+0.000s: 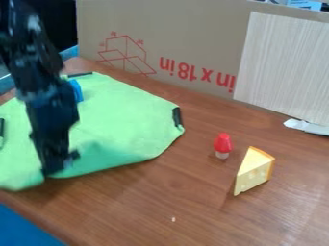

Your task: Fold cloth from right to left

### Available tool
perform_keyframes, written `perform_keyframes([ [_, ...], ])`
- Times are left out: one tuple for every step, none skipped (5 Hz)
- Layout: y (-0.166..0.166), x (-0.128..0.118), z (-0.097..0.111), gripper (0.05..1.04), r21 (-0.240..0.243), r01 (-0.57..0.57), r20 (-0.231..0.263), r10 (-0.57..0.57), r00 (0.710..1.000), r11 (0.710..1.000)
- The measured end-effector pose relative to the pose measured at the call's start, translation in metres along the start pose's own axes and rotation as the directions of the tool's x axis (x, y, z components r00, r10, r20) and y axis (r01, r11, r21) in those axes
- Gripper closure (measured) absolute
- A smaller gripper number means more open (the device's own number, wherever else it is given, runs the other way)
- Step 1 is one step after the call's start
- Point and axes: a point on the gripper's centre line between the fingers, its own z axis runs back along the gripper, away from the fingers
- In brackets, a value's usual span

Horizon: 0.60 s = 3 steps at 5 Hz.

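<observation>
Green cloth with black edge strips (122, 117): spread on the brown wooden desk (151, 206), at the left, its right corner lying unfolded
Black two-finger claw (59, 166): at the cloth's near edge, left of its middle; whether it is spread, pressed together or pinching fabric, I cannot tell
Toys: red-and-white piece (222, 145) and yellow cheese wedge (254, 168), both right of the cloth, apart from it
Main risk: a lift from here could raise the near edge unevenly, giving a crooked fold
Other risks: a shallow pinch could let the fabric slip; a low pull could drag or bunch the whole cloth
</observation>
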Motion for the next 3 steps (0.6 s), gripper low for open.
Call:
perform_keyframes([
  [0.023, 0.01, 0.012, 1.014, -0.025, -0.052, -0.017, 0.051, 0.999, 0.998],
  [0.055, 0.019, 0.017, 1.014, -0.016, -0.074, -0.097, 0.072, 0.993, 0.997],
  [0.083, 0.023, 0.02, 1.014, 0.028, -0.003, -0.149, 0.007, 0.989, 1.0],
])
